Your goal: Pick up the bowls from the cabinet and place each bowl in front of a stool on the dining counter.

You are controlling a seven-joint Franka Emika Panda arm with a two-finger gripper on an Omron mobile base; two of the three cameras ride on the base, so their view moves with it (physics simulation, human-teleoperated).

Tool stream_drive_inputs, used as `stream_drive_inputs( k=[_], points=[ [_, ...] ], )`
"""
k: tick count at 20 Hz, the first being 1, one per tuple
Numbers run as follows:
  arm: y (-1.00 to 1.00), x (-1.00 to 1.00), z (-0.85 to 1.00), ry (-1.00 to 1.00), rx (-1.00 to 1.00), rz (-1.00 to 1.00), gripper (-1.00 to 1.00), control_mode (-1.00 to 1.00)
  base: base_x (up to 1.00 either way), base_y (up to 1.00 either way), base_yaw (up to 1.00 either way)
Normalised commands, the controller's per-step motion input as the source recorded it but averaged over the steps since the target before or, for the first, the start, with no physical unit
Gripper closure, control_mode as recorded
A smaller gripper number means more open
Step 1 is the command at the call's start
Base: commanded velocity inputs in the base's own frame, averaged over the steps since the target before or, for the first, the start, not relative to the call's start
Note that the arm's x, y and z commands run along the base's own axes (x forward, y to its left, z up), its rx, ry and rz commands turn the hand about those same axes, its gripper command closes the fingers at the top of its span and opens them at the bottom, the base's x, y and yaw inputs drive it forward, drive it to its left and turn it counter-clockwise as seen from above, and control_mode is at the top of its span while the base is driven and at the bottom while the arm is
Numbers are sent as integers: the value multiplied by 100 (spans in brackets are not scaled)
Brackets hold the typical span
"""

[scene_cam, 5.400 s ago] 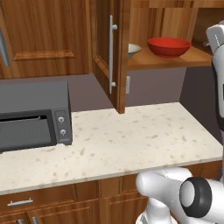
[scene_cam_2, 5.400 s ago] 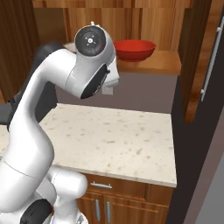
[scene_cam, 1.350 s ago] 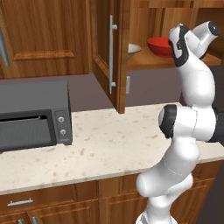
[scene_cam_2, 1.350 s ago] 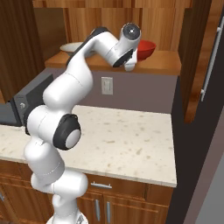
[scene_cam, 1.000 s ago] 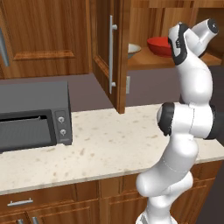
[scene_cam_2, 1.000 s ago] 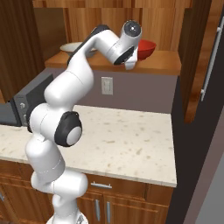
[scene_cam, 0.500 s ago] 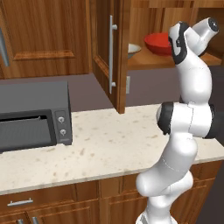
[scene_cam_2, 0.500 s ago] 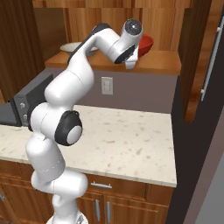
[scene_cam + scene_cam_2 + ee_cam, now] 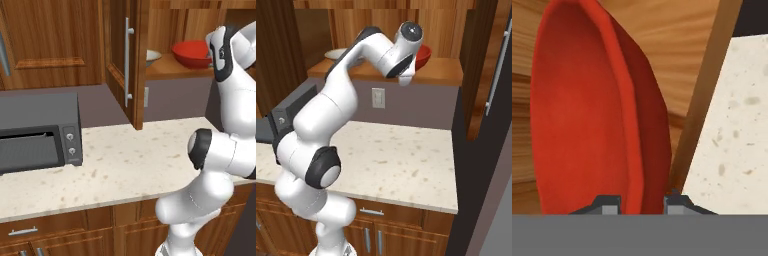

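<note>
In the left base view the open cabinet (image 9: pixel 131 60) fills the upper middle, its door swung toward the camera with the long silver handle (image 9: pixel 128 62) on its face. Just above the cabinet shelf at about 1 o'clock is the red bowl (image 9: pixel 192 53), and at its 9 o'clock the cream bowl (image 9: pixel 152 56) peeks from behind the door edge. The arm rises at 4 o'clock and its hand reaches the red bowl's right rim. Below, a dark oven (image 9: pixel 39 131) stands at 9 o'clock on the speckled surface (image 9: pixel 125 162).

In the right base view the red bowl (image 9: pixel 424 55) shows at 1 o'clock, mostly hidden by the wrist; the cream bowl (image 9: pixel 338 53) lies well apart at 11 o'clock on the shelf. A wall outlet (image 9: pixel 377 98) sits below the shelf.

In the hand view the gripper (image 9: pixel 638 202) is at 6 o'clock, its two fingertips (image 9: pixel 608 204) drawn close on either side of the red bowl's (image 9: pixel 577 110) rim, pinching it. The beige surface (image 9: pixel 732 125) shows at 3 o'clock.
</note>
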Motion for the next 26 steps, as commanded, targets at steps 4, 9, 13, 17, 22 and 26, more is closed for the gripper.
stream_drive_inputs(
  k=[4,9,13,17,22,26],
  points=[
    [0,-100,0,0,0,0,100,-100,0,0,0],
    [10,-100,-3,1,0,0,100,-100,0,0,0],
    [26,-100,0,12,0,0,100,-100,0,0,0],
    [44,-87,-1,14,0,0,100,-100,0,0,0],
    [54,-62,0,16,0,0,100,-100,0,0,0],
    [56,-60,-18,12,0,1,100,-100,0,0,0]
  ],
)
